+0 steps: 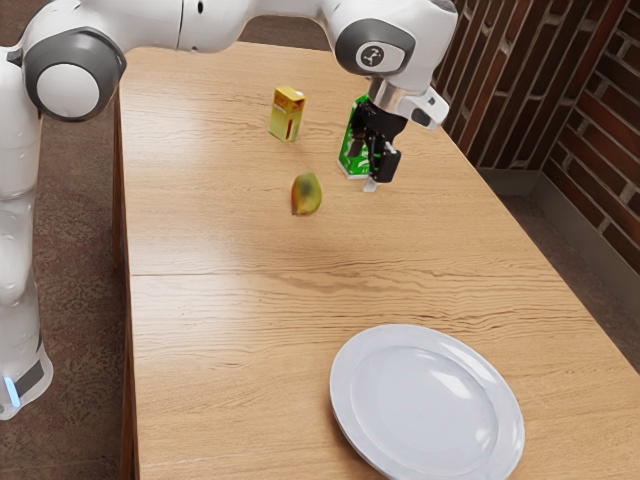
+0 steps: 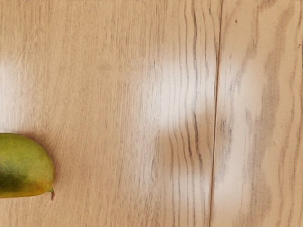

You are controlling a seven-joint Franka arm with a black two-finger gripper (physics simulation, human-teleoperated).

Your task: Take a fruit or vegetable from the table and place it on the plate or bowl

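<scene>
Pincer hovers empty off to one side of the mango; spread or pressed together, I cannot tell. Mango lies on the tabletop, well apart from the plate, so centre over it before descending.

A green-orange mango lies on the wooden table — stem end visible.

Wooden table, as I count it: one mango mid-table; yellow carton and green packet upright behind it; white plate well apart.
</scene>
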